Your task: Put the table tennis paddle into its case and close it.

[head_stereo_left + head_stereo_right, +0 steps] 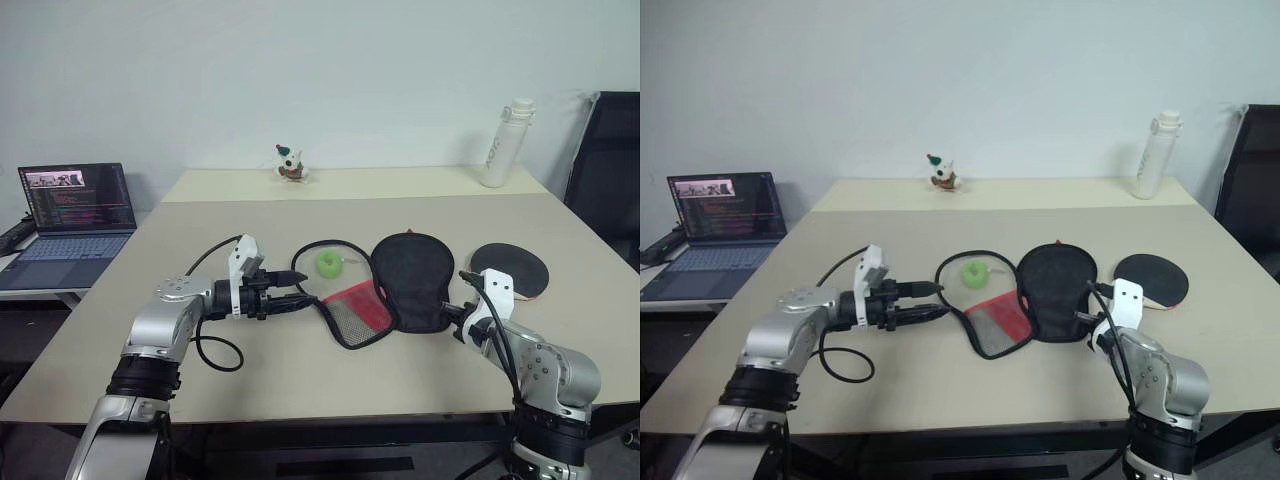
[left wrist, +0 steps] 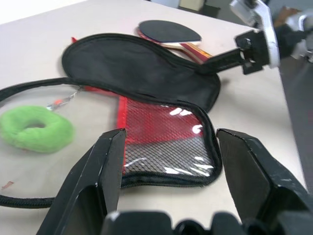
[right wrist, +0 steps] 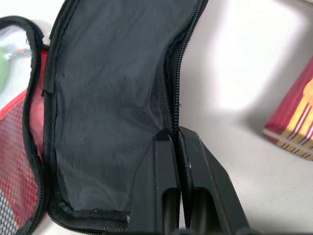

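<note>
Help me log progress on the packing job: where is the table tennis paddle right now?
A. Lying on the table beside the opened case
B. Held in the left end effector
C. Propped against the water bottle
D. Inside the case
A: the table tennis paddle lies flat on the table, to the robot's right of the opened case, with neither end effector holding it.
</note>
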Action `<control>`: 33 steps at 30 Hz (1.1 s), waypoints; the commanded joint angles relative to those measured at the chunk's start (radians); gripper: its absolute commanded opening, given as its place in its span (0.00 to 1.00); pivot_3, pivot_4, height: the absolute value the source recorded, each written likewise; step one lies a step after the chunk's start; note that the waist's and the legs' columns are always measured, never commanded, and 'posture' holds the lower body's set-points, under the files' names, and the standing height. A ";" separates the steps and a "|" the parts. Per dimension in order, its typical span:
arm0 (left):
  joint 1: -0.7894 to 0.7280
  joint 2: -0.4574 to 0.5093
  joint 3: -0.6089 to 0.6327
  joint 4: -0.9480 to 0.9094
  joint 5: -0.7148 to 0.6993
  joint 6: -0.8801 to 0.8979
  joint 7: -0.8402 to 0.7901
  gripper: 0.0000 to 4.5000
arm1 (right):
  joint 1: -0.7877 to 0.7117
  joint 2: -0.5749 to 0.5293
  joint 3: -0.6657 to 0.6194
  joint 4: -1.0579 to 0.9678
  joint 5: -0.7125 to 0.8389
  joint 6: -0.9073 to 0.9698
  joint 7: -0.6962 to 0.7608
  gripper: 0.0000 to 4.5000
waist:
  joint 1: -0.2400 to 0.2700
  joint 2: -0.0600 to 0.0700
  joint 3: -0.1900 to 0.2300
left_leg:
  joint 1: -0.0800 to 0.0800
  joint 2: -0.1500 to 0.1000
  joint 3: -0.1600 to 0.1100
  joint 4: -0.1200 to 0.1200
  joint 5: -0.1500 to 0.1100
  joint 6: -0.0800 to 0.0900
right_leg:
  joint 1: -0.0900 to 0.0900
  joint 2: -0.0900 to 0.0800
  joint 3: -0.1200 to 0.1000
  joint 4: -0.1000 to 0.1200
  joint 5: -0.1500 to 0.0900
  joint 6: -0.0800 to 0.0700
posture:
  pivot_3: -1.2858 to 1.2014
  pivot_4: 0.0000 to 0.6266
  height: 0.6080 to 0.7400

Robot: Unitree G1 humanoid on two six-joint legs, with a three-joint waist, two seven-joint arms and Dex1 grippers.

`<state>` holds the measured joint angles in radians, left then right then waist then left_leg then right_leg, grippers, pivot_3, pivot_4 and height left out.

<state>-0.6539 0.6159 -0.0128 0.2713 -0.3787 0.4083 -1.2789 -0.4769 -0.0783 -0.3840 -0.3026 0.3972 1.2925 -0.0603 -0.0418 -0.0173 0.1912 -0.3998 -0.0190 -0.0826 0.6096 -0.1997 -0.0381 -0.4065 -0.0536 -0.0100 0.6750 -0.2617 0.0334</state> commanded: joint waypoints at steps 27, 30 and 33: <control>-0.093 -0.009 -0.059 0.025 0.024 -0.115 -0.076 0.71 | -0.180 -0.130 -0.093 0.160 -0.172 -0.105 -0.133 0.99 | 0.002 0.000 0.000 | -0.001 -0.001 0.001 0.000 0.000 0.000 | 0.000 -0.001 0.001 -0.001 0.000 0.000 | 0.52 0.24 1.00; -0.096 -0.014 -0.059 0.032 0.027 -0.122 -0.075 0.71 | -0.191 -0.156 -0.085 0.250 -0.185 -0.147 -0.121 0.99 | -0.002 0.000 0.000 | 0.000 -0.001 0.001 0.000 0.000 0.000 | 0.000 0.000 0.001 -0.001 0.000 0.000 | 0.52 0.24 1.00; -0.091 -0.015 -0.057 0.032 0.029 -0.128 -0.069 0.71 | -0.208 -0.177 -0.070 0.345 -0.194 -0.203 -0.105 0.99 | -0.003 0.000 0.000 | -0.001 -0.001 0.001 0.000 0.000 0.000 | 0.000 0.000 0.001 -0.001 0.000 0.000 | 0.52 0.24 1.00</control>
<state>-0.7302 0.5975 -0.0807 0.3140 -0.3489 0.2954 -1.3456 -0.6573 -0.2386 -0.4657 0.0200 0.2122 1.1358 -0.1752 -0.0443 -0.0174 0.1913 -0.4003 -0.0197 -0.0814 0.6093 -0.1997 -0.0379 -0.4066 -0.0540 -0.0094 0.6738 -0.2618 0.0335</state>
